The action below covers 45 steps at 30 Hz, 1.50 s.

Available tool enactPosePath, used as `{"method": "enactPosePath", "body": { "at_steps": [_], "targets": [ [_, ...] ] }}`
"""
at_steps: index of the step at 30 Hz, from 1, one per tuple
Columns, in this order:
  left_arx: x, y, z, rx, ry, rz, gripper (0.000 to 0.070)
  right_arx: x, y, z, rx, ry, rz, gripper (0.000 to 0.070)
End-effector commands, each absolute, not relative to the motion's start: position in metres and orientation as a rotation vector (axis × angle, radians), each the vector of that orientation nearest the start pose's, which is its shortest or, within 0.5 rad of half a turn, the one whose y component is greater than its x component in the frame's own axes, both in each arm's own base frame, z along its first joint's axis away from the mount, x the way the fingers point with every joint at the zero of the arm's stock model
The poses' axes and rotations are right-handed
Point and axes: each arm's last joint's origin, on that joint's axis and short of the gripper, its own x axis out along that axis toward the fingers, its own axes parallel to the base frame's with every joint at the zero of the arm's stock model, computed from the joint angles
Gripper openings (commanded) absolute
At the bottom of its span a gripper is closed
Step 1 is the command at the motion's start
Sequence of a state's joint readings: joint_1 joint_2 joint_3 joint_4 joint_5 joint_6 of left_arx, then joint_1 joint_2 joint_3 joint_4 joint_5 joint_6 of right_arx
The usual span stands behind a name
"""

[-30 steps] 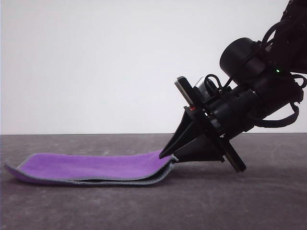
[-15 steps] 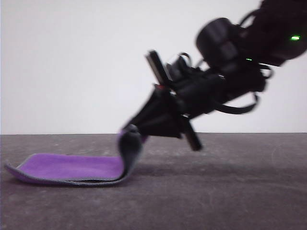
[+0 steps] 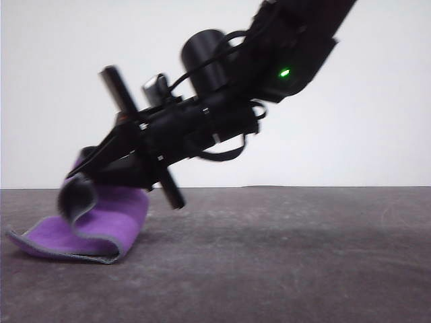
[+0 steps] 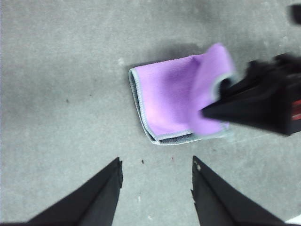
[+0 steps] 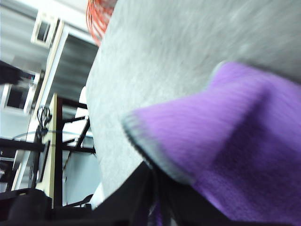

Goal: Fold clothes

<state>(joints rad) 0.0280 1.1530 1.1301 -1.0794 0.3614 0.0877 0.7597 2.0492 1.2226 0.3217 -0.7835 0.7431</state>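
Observation:
The clothes are one small cloth (image 3: 111, 219), purple face up with grey edging, lying at the left of the table. My right gripper (image 3: 75, 178) is shut on one edge of it and holds that edge lifted and curled over the part that lies flat. In the left wrist view the cloth (image 4: 169, 99) lies ahead, with the right gripper (image 4: 214, 106) pinching its raised side. My left gripper (image 4: 155, 186) hovers open above bare table short of the cloth, holding nothing. Close up in the right wrist view, the cloth (image 5: 235, 136) drapes over the right gripper (image 5: 157, 190).
The grey table (image 3: 289, 256) stretches to the right of the cloth. A plain white wall (image 3: 377, 121) stands behind it. In the right wrist view the table edge (image 5: 94, 117) shows, with shelving and an orange object (image 5: 98, 13) beyond.
My right gripper has swept from right to left with the cloth's edge in it, lifting that edge and carrying it over the flat part. The cloth now spans about half its earlier length.

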Motion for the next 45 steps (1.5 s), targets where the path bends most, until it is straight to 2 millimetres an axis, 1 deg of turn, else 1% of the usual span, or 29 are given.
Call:
{"method": "enactPosePath", "body": {
  "at_steps": [1,5,11,13,17,20,25,31,33,35,38,42,45],
  "targets": [
    [0.205,-0.005,0.316,-0.136,1.065,-0.342,0.0284,0.298,0.322,0.150,0.584,1.104,1.236,0.0003],
    [0.205,-0.005,0.316,-0.137,1.066,-0.342,0.0284,0.299,0.329,0.147,0.578,1.102,1.230,0.0003],
    [0.205,-0.005,0.316,-0.136,1.065,-0.342,0.0284,0.299,0.330,0.147,0.573,1.090,1.232,0.0015],
    [0.205,-0.005,0.316,-0.136,1.066,-0.342,0.0284,0.300,0.330,0.147,0.571,1.086,1.229,0.0066],
    [0.205,-0.005,0.316,-0.136,1.065,-0.343,0.0284,0.299,0.330,0.147,0.571,1.094,1.252,0.0234],
    [0.205,-0.005,0.316,-0.136,1.065,-0.342,0.0284,0.299,0.330,0.148,0.572,1.094,1.265,0.0284],
    [0.205,-0.005,0.316,-0.136,1.065,-0.343,0.0284,0.299,0.331,0.150,0.571,1.072,1.283,0.0284],
    [0.205,-0.004,0.317,-0.134,1.059,-0.343,0.0284,0.302,0.328,0.158,0.573,1.045,1.409,0.0289],
    [0.206,-0.004,0.317,-0.131,1.047,-0.343,0.0284,0.305,0.323,0.162,0.565,1.039,1.429,0.0309],
    [0.208,-0.004,0.319,-0.127,1.024,-0.344,0.0283,0.309,0.316,0.168,0.545,1.021,1.423,0.0353],
    [0.211,-0.004,0.320,-0.120,0.989,-0.344,0.0283,0.313,0.300,0.181,0.482,0.992,1.374,0.0355],
    [0.214,-0.004,0.322,-0.112,0.953,-0.345,0.0283,0.314,0.262,0.209,0.302,0.952,1.229,0.0355],
    [0.217,-0.004,0.324,-0.105,0.921,-0.345,0.0283,0.307,0.226,0.237,0.141,0.933,1.085,0.0354]
  ]
}}
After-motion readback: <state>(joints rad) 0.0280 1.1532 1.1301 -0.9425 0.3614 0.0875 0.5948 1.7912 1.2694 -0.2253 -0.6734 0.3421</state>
